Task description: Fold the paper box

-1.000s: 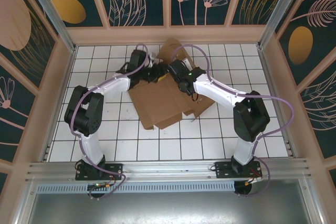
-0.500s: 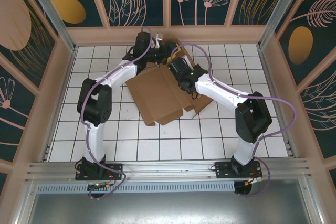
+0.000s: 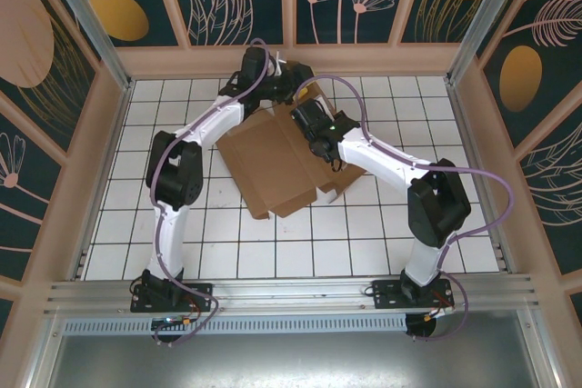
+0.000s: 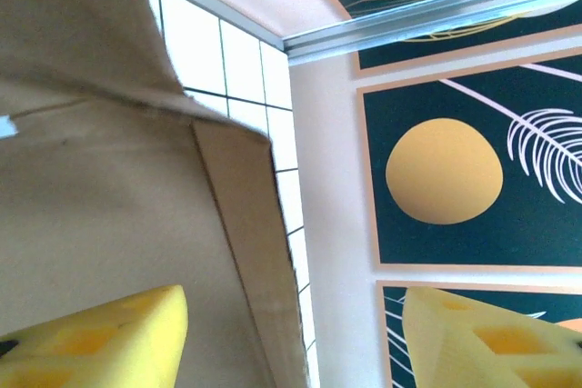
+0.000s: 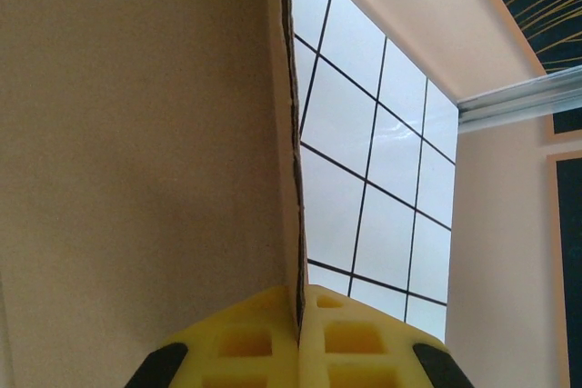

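Note:
The paper box point(image 3: 273, 165) is a brown cardboard sheet lying partly folded on the white tiles, with one flap raised at its far end. My right gripper point(image 3: 306, 123) is above its far right part. In the right wrist view the yellow fingers point(image 5: 264, 338) are shut on the cardboard's point(image 5: 136, 134) thin edge, at the right gripper point(image 5: 299, 302). My left gripper point(image 3: 275, 74) reaches to the back wall, over the raised flap. Its yellow fingers point(image 4: 118, 333) stand wide apart, and the left gripper point(image 4: 296, 315) is open with a cardboard point(image 4: 109, 188) edge between them, untouched on the right side.
The beige back wall point(image 3: 291, 59) is close behind the left gripper. Patterned side walls and aluminium posts enclose the tiled floor point(image 3: 273, 252). Bare tiles lie in front of the box, towards the arm bases.
My left arm has swung from over the box's middle out to the back wall, and its jaws have widened. The right gripper has kept its grip on the cardboard edge.

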Action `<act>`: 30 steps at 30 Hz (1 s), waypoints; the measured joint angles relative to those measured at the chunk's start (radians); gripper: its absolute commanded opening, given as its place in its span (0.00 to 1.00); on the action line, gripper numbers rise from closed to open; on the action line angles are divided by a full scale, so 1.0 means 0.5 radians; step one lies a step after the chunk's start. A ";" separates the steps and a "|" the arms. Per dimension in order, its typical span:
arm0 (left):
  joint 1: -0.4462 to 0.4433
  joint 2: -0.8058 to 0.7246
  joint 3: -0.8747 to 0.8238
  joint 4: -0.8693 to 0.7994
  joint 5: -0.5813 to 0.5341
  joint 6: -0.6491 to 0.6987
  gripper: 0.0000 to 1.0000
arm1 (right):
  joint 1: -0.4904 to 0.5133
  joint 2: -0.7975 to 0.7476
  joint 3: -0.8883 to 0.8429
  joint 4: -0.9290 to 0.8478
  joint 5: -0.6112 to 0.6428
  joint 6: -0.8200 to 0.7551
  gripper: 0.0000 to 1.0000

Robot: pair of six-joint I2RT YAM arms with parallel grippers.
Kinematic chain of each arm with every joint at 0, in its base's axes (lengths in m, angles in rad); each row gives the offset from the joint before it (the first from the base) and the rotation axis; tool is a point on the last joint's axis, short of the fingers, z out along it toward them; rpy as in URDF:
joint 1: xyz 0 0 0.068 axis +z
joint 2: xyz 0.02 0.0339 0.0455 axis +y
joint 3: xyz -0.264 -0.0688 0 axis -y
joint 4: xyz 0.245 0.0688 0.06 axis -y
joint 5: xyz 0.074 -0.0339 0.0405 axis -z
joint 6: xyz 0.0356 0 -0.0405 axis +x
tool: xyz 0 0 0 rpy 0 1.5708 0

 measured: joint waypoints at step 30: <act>-0.023 -0.202 -0.825 0.831 -0.220 -0.433 0.00 | 0.020 -0.646 -0.005 -0.002 -0.475 0.179 0.43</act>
